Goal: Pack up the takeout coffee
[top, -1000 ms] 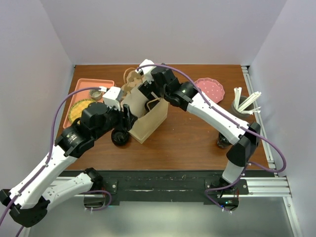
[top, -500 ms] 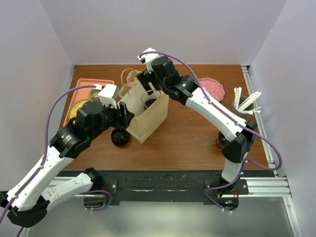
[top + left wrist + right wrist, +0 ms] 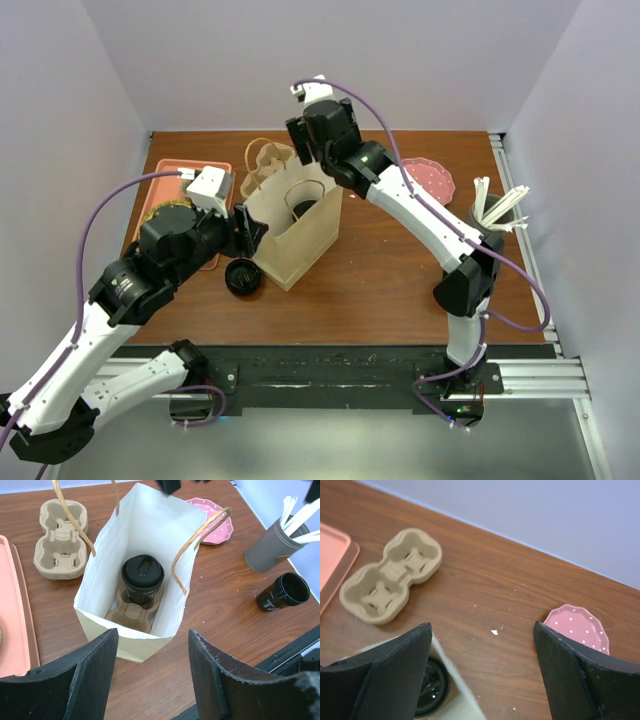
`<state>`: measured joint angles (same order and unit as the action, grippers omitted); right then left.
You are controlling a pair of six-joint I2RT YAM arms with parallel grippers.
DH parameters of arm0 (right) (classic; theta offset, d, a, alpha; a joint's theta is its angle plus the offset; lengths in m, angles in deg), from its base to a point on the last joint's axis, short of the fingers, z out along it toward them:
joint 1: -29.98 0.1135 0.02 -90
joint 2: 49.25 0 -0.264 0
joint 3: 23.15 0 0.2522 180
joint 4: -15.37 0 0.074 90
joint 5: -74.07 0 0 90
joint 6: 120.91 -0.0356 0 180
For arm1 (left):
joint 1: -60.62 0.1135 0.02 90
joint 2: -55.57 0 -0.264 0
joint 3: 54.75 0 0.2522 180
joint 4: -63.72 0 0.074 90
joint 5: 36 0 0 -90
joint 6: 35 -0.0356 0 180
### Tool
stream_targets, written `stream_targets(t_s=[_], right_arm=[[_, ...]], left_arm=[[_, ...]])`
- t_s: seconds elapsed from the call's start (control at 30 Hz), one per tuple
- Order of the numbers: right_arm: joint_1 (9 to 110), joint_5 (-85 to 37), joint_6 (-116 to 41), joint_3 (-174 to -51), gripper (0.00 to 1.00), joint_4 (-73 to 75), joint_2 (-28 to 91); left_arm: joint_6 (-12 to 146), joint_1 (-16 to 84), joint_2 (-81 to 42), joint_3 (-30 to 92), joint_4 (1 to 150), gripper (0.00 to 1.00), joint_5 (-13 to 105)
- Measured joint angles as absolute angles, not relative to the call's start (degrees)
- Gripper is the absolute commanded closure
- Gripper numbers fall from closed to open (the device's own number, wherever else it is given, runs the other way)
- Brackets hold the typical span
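Observation:
A brown paper bag (image 3: 300,245) stands open mid-table. Inside it, one takeout coffee (image 3: 142,576), black with a black lid, sits upright in a tan cup carrier (image 3: 131,614); its lid (image 3: 427,688) shows past the bag's edge in the right wrist view. A second black cup (image 3: 241,278) stands on the table left of the bag, and a third (image 3: 285,591) stands at the right. My left gripper (image 3: 152,641) is open and empty, just short of the bag's near edge. My right gripper (image 3: 481,636) is open and empty, above the bag's far rim.
An empty tan carrier (image 3: 60,536) lies behind the bag on the left. A pink tray (image 3: 170,195) lies along the left side. A pink dotted plate (image 3: 425,180) and a grey cup of stirrers (image 3: 492,215) are at the back right. Walls enclose the table.
My right gripper has risen out of the bag, empty, and drawn back towards the far wall. My left arm has shifted slightly left, away from the bag.

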<state>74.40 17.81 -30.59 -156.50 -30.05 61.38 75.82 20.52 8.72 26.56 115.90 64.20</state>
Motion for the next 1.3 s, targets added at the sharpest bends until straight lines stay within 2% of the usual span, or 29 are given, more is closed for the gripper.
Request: stream_targets(t_s=[0.03,0.13,0.2,0.33,0.5,0.63,0.87,1.3], right_arm=[[73.92,18.14,-31.03,-157.72,0.29,-30.86,61.38],[72.02,19.64,-32.21,-159.97,0.40,-32.83,60.09],[69.53,20.36,-34.00,-160.15,0.42,-36.30,58.05],[60.59,18.62,-37.89,-157.26,0.52,-42.36,51.10],[44.94,15.80,-42.46,-148.00,0.54,-48.13,39.32],[37.58,13.85,-44.49,-144.26,0.54,-52.08,35.02],[33.07,8.23,-44.29,-138.03,0.60,-55.03,37.18],[31.28,3.14,-40.38,-135.32,0.61,-53.61,42.29]], left_arm=[[75.55,20.52,8.77,26.58,115.68,0.37,64.16],[75.25,20.52,8.63,26.58,114.89,0.37,63.67],[75.12,20.52,8.39,26.62,114.13,0.37,63.04],[75.07,20.52,7.61,27.08,113.12,0.37,61.62],[75.07,20.52,7.50,28.30,112.71,0.37,59.70],[75.12,20.52,8.09,28.54,112.82,0.37,57.66],[74.83,20.52,8.83,28.54,113.19,0.36,55.61],[73.15,20.52,7.87,29.38,115.28,0.36,53.25]])
